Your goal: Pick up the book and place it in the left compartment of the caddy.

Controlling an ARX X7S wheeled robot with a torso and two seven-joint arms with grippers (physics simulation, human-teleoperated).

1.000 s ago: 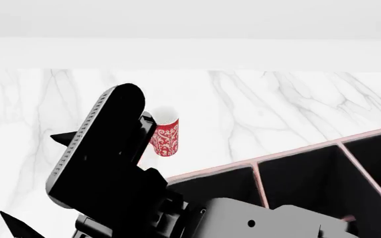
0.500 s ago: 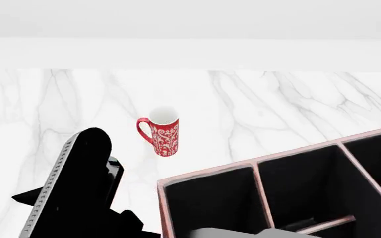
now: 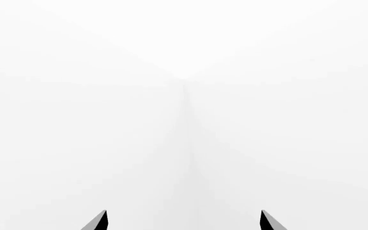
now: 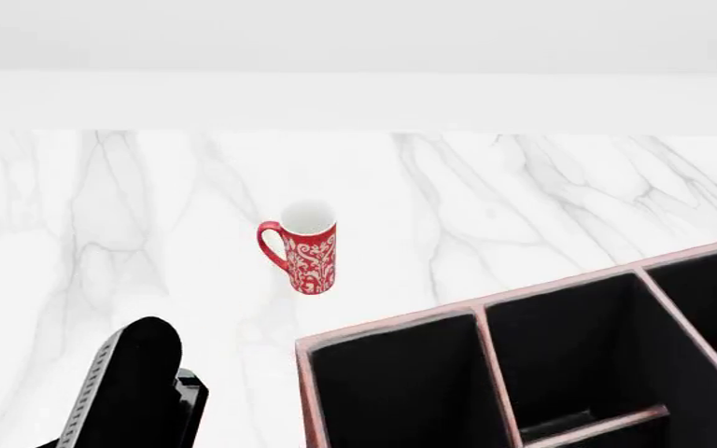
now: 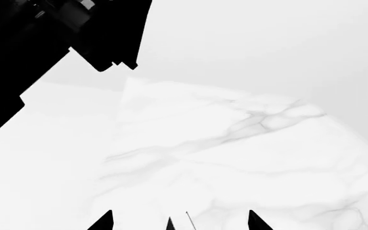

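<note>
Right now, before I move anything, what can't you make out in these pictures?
- book: not identifiable in any view. A black ribbed shape in the head view is cut off by the bottom edge, so I cannot name it.
- caddy: cut off by the head view's bottom and right edges, so its full layout is unseen.
- left tool and right tool: only the tips show, at the wrist pictures' edges.

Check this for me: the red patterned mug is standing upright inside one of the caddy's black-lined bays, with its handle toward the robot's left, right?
Not quite. The head view shows the red patterned mug upright with its handle toward the robot's left, but it stands on the marble table, apart from the caddy and beyond its far rim, not inside a bay.
</note>
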